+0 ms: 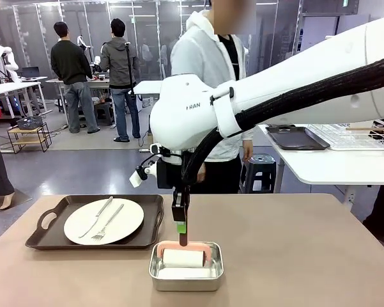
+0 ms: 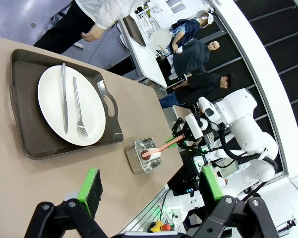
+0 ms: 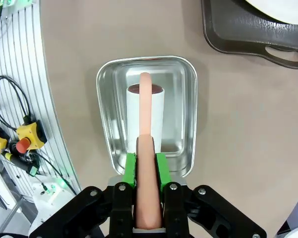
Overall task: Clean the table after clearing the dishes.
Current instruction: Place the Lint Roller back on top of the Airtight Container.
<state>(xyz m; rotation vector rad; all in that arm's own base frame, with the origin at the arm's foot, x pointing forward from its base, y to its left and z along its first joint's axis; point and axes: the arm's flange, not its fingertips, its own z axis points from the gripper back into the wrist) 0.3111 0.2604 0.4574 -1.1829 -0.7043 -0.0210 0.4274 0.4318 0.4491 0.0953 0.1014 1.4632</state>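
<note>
Directly under the right claw (image 1: 182,238) sits a shiny steel pan (image 1: 185,284) with a white roller (image 1: 183,258) lying inside it (the roller's pink handle (image 3: 145,109) runs up into the claw's grip). Far behind the claw and off to its right stands a white table (image 1: 332,169) bearing a wire rack (image 1: 354,135) and a dark tray (image 1: 297,137). A black stool (image 1: 263,160) stands beside that table.

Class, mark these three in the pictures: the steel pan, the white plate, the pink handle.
steel pan (image 1: 185,284): front view, on its near wall.
white plate (image 1: 129,224): front view, on the bare right-hand part of its face.
pink handle (image 3: 145,119): right wrist view, on the middle of its shaft.
</note>
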